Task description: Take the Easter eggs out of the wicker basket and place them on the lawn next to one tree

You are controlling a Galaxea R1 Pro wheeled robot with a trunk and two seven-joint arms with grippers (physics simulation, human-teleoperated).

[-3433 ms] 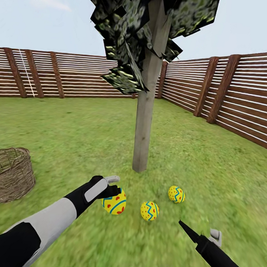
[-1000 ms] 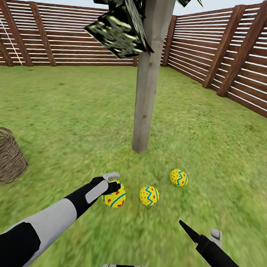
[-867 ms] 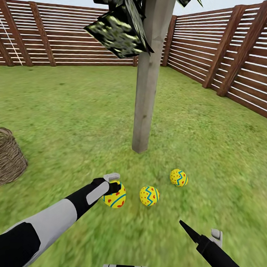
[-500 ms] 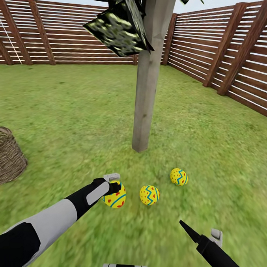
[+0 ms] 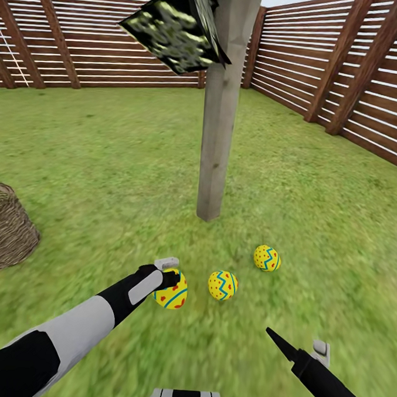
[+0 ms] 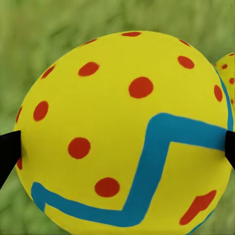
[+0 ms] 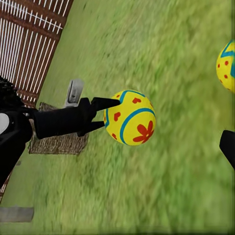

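Gripping the third egg (image 5: 171,291) low over the lawn (image 5: 107,157) near the tree (image 5: 217,135), the left gripper (image 5: 171,277) has apparently only the release left, two eggs (image 5: 222,285) lying already placed; the right gripper's (image 5: 295,351) opening I cannot tell.

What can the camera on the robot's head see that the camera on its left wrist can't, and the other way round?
The head view takes in the pale grey-beige tree trunk, the brown slatted fence, the woven brown wicker basket, two more yellow painted eggs lying on the grass, and the right gripper.

The left wrist view gives a close look at one egg's red dots and blue zigzag band, with a dark fingertip at each side.

Both show that yellow egg, at the left gripper, and the green lawn.
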